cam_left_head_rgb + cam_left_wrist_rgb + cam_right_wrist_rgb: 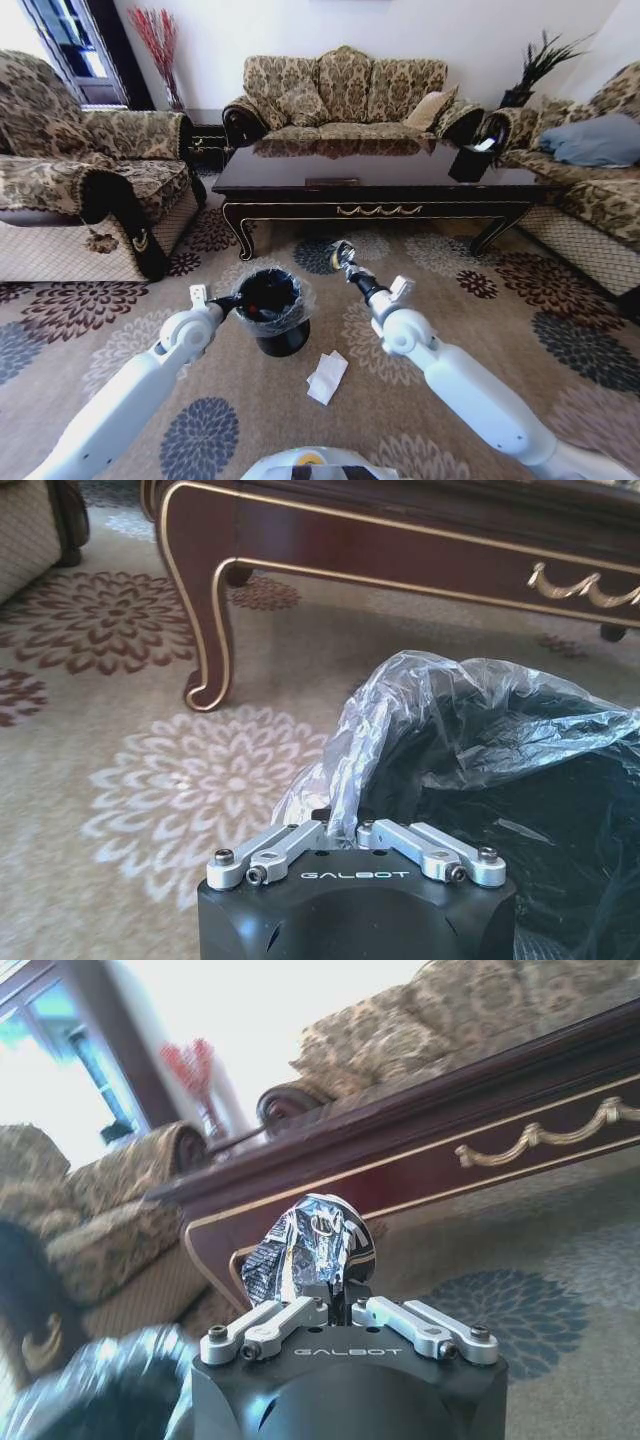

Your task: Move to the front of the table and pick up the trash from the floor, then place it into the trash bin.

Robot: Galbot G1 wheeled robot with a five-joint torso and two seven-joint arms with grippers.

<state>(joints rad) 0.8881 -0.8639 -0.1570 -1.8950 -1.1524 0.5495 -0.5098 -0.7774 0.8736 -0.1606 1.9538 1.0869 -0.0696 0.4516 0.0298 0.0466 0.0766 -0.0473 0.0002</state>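
The trash bin (281,338), black with a thin plastic liner (430,695), stands on the floor (520,300) in front of the table (380,190). My left gripper (231,299) (340,827) is shut on the liner's rim at the bin's left side. My right gripper (348,266) (340,1305) hovers just right of and beyond the bin, shut on a crumpled dark and silvery wrapper (342,253) (305,1250). This piece of trash is held in the air above the carpet. A crumpled white paper (328,377) lies on the floor just in front of the bin.
The table's curved leg (205,630) stands close behind the bin. A patterned armchair (90,190) is at the left, a sofa (345,95) behind the table, another sofa (590,180) at the right. A small black box (470,160) sits on the table's right end.
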